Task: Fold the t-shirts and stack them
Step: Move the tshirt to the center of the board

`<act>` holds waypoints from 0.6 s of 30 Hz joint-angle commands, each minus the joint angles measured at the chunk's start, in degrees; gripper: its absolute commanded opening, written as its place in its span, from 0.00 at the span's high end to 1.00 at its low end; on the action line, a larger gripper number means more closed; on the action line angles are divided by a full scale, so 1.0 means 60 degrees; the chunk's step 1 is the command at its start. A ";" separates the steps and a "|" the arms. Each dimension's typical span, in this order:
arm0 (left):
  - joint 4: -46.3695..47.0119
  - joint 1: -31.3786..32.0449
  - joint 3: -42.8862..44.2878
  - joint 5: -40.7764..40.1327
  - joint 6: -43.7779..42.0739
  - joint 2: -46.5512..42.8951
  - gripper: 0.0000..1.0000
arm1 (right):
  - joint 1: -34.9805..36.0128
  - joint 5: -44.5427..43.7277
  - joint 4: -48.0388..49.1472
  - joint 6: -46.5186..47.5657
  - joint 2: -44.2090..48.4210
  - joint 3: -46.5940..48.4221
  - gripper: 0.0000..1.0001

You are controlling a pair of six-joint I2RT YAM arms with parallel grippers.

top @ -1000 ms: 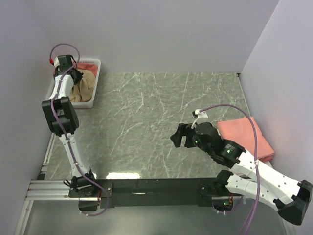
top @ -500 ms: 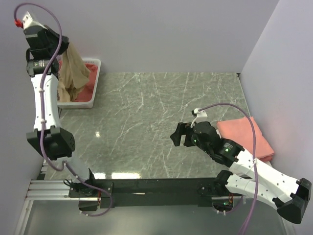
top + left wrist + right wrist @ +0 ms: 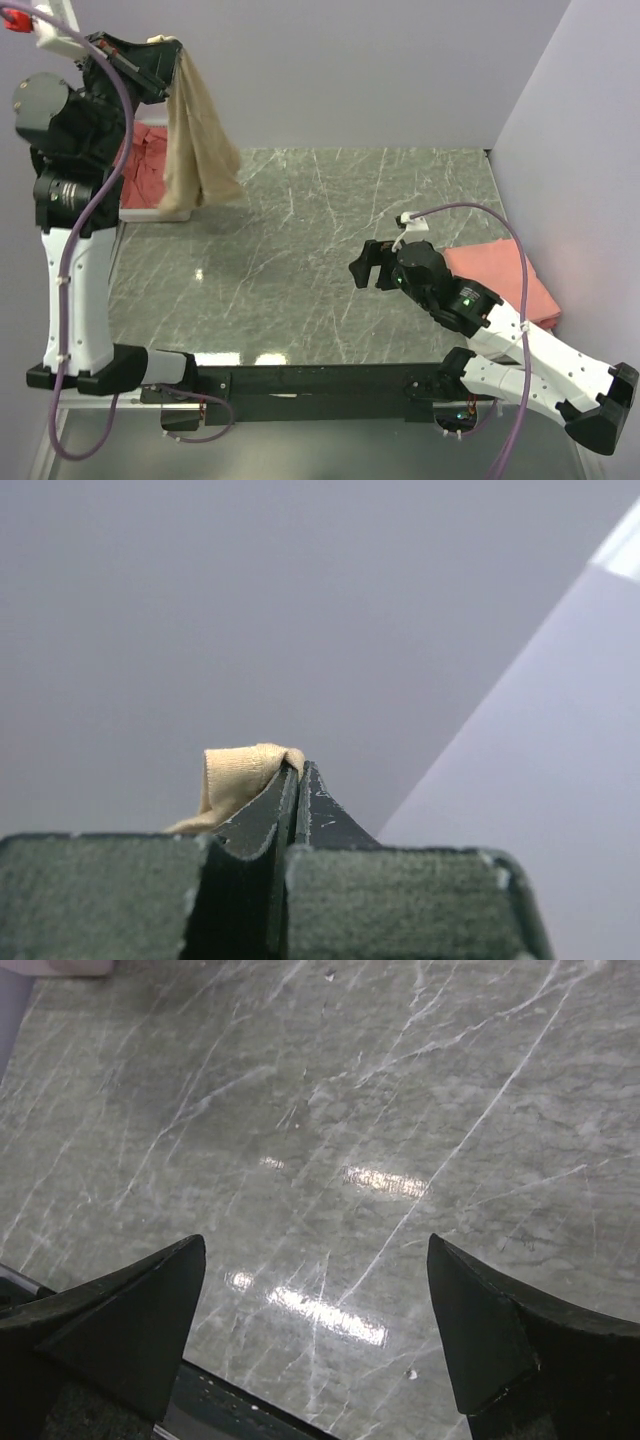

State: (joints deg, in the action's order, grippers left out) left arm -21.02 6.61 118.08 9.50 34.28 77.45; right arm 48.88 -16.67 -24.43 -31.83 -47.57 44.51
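My left gripper (image 3: 172,52) is raised high at the back left and is shut on a tan t-shirt (image 3: 200,145), which hangs from it down over the table's back left. In the left wrist view a fold of the tan t-shirt (image 3: 240,776) sits pinched at the shut fingertips (image 3: 298,770). A pink t-shirt (image 3: 145,175) lies in the white basket (image 3: 150,213) behind the hanging one. A folded pink t-shirt (image 3: 505,280) lies at the right edge. My right gripper (image 3: 362,268) is open and empty above the table's middle, left of the folded shirt.
The grey marble table (image 3: 300,260) spreads between the arms, and it fills the right wrist view (image 3: 330,1110). Grey walls close the back and right sides. A black rail (image 3: 320,380) runs along the near edge.
My left gripper has lifted the tan t-shirt out of the basket and carried it up and to the right. The right gripper has barely moved.
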 commanded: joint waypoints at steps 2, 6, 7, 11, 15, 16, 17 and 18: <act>0.0983 0.0450 -0.0052 0.0262 -0.0045 -0.0384 1.00 | 0.0012 -0.0416 0.0248 0.0120 0.0253 0.0506 0.02; 0.0969 0.0714 0.0329 0.0599 0.0116 -0.0253 1.00 | 0.0012 -0.0562 0.0189 0.0091 0.0297 0.0535 0.02; 0.0997 0.0830 0.0358 0.0658 0.0145 -0.0238 1.00 | 0.0012 -0.0577 0.0175 0.0076 0.0311 0.0550 0.02; 0.1202 0.1095 0.0067 0.0805 0.0248 -0.0106 0.99 | -0.0002 -0.0635 0.0160 -0.0011 0.0326 0.0521 0.02; 0.1568 0.1636 -0.1060 0.0864 0.0409 0.0084 1.00 | -0.0003 -0.0635 0.0175 -0.0114 0.0311 0.0506 0.02; 0.1583 0.2087 -0.1265 0.0602 0.0366 0.0157 1.00 | -0.0003 -0.0621 0.0174 -0.0129 0.0311 0.0506 0.02; 0.1613 0.2338 -0.1702 0.0455 0.0336 0.0274 1.00 | 0.0012 -0.0621 0.0160 -0.0172 0.0311 0.0506 0.02; 0.1743 0.2630 -0.1939 0.0294 0.0307 0.0522 1.00 | -0.0002 -0.0635 0.0160 -0.0187 0.0340 0.0506 0.02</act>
State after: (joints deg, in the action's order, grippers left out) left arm -14.74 18.17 110.08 12.10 35.79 77.82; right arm 48.88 -18.85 -24.51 -32.14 -46.57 44.99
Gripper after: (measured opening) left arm 0.013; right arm 0.976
